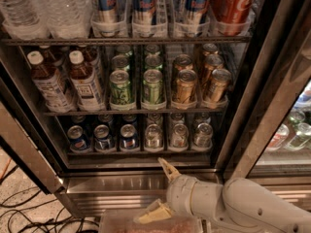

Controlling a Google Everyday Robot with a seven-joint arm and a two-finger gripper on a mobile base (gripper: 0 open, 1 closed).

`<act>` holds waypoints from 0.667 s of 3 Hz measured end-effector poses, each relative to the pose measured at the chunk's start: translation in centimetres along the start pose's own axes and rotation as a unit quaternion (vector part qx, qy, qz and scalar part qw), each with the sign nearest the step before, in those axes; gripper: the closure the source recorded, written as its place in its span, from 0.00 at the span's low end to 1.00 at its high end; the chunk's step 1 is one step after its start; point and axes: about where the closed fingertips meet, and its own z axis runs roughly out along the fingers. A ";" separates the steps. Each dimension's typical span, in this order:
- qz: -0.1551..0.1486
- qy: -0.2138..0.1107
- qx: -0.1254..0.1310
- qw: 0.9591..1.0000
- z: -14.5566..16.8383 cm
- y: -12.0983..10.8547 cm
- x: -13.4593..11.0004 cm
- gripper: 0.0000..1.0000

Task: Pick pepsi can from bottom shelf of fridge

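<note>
Stretched in from lower right, with hand (160, 191) spread wide, empty, before the fridge (121, 183) sill; well apart from pepsi can (129, 137) on bottom shelf (141, 154) above.

Water bottles (63, 8) top left; green cans (120, 86), gold cans (184, 86) mid-rack; cables (24, 212) on floor.

Single view only. Placed close before the fridge (265, 76), above shelf level, aimed forward and tilted down into the racks; bottom shelf (141, 154) at mid-height of frame. Hand (150, 191) at lower centre, below that shelf, fingers spread apart.
</note>
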 end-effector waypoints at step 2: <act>0.008 -0.011 0.028 1.000 4.5 -5.0 0.2 0.00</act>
